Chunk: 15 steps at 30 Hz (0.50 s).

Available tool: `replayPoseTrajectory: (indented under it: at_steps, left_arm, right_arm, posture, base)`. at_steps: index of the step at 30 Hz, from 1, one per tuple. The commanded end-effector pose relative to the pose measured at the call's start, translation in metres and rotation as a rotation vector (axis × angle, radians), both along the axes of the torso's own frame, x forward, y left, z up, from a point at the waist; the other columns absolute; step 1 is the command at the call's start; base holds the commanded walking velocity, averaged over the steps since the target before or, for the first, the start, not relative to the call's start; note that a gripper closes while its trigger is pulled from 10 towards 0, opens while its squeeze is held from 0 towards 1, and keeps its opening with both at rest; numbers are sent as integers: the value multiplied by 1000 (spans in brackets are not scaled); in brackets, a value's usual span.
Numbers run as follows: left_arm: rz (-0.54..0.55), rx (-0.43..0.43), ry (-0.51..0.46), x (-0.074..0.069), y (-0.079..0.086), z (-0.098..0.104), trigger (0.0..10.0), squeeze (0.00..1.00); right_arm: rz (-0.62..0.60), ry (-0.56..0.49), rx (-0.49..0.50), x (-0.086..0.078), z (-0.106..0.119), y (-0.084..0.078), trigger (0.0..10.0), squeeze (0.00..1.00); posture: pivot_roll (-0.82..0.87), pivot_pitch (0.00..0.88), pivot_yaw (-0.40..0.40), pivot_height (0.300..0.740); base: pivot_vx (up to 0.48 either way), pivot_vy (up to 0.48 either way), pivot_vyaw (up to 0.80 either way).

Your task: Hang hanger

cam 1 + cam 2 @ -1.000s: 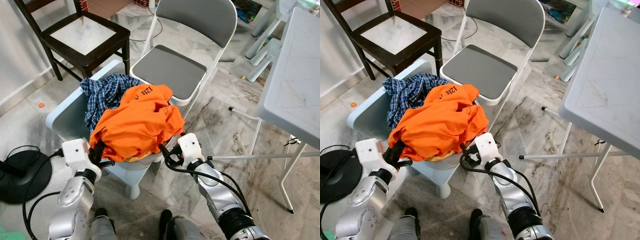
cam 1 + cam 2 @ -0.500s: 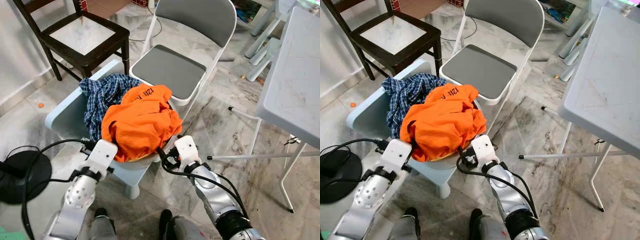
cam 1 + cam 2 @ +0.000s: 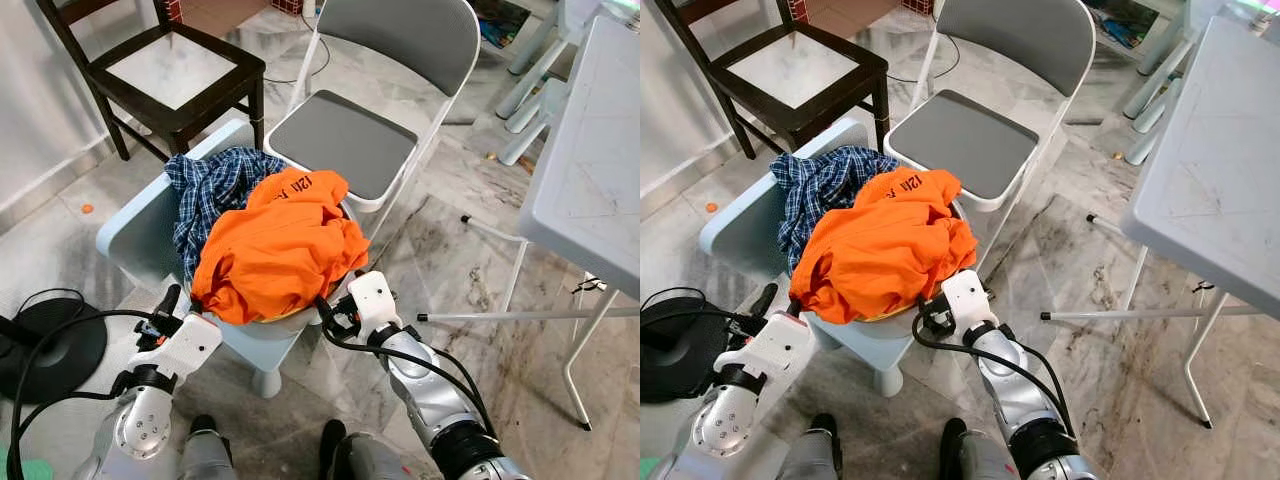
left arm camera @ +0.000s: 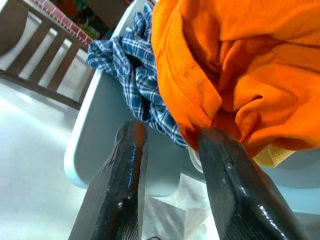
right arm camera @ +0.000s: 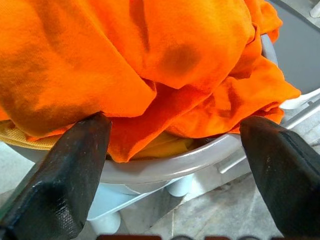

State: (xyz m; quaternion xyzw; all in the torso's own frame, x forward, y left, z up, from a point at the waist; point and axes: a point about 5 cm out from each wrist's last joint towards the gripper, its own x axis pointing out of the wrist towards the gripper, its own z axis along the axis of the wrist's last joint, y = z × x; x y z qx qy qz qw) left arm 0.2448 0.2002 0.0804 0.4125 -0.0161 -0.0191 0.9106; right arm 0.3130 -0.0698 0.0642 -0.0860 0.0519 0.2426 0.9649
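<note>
An orange shirt [image 3: 280, 245] lies heaped over a blue plaid shirt [image 3: 210, 190] on a pale blue plastic chair [image 3: 135, 225]. A bit of yellow cloth [image 5: 160, 147] shows under the orange one. My left gripper [image 3: 165, 308] is open just off the chair's front left, beside the orange hem, with nothing between its fingers [image 4: 131, 150]. My right gripper [image 3: 330, 308] is wide open at the chair's front right rim, its fingers [image 5: 75, 150] spread just below the orange shirt without touching it.
A grey folding chair [image 3: 345, 140] stands right behind the pale blue one, a dark wooden chair [image 3: 170, 75] at the back left. A white table [image 3: 590, 190] runs along the right, with a metal rod [image 3: 520, 315] low beside it. A black round base [image 3: 50, 345] with cables sits on the floor at left.
My left gripper has turned nearly in place beside the orange shirt's front hem. The orange shirt has settled a little. The right arm has hardly moved.
</note>
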Motion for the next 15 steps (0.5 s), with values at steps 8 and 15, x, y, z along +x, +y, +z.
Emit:
replayPoseTrajectory:
  at_steps: [8,15]
  left_arm:
    - [-29,58,-14,12,2,-1,10000,0]
    - [-46,87,-9,26,5,-3,10000,0]
  right_arm:
    - [-8,26,-10,-3,-7,-4,10000,0]
    - [-18,20,-8,-2,-6,-4,10000,0]
  posture:
    - [268,305,-137,740]
    - [258,300,-132,740]
  base:
    - [0,0,0]
    - [0,0,0]
